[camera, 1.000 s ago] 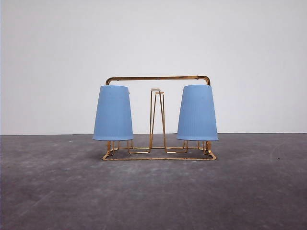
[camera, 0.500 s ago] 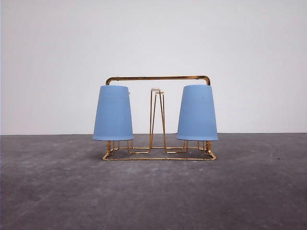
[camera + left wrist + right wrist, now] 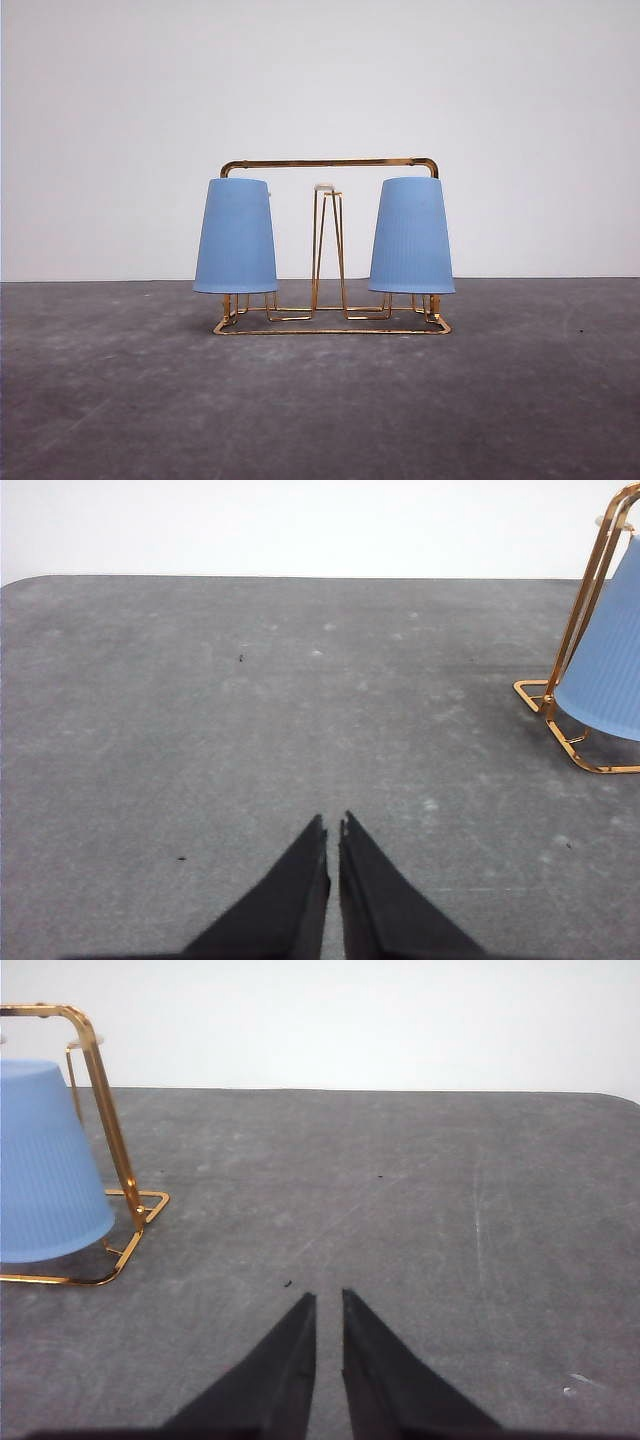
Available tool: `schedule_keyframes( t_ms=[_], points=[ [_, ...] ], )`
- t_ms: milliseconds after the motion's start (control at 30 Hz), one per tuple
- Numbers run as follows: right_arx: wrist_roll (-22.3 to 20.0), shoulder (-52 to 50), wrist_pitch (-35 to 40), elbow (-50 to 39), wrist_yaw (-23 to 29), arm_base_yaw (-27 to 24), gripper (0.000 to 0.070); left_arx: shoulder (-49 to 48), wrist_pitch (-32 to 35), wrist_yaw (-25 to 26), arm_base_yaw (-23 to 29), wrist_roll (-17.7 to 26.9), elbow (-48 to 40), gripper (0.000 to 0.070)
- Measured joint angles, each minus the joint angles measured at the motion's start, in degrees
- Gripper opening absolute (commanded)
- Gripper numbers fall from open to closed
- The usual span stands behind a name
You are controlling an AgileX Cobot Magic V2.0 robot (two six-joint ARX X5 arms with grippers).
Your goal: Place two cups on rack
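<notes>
While the dark grey, faintly speckled table (image 3: 120,400) spreads wide under everything and meets a plain white wall (image 3: 320,80) behind, the gold-coloured thin wire rack (image 3: 330,163) stands on it at the middle of the front view, with an arched top bar, a flat rectangular base and upright hairpin prongs. Next in size come the two light-blue ribbed plastic tumblers: the left cup (image 3: 235,237) and the right cup (image 3: 411,237) both sit upside down over prongs at the two ends of the rack, mouths downward and raised a little above the base wire. Between them one bare prong with a white tip (image 3: 325,187) rises free. From the left wrist camera, the left gripper (image 3: 332,830) hangs over bare table with its two black fingers almost together, only a thin slit between them, holding nothing; the rack corner and one cup (image 3: 605,670) are off to the side, well apart from it. From the right wrist camera, the right gripper (image 3: 328,1302) has its black fingers nearly closed too, with a narrow gap and nothing in it, and the other cup (image 3: 45,1165) on the rack is well apart.
</notes>
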Motion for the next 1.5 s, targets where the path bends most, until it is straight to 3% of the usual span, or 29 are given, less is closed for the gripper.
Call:
schedule_keyframes(
  t_ms=[1500],
  points=[
    [0.0,0.0,0.0,0.0,0.0,0.0,0.0045,0.0,0.0,0.0,0.0,0.0,0.0,0.0]
  ],
)
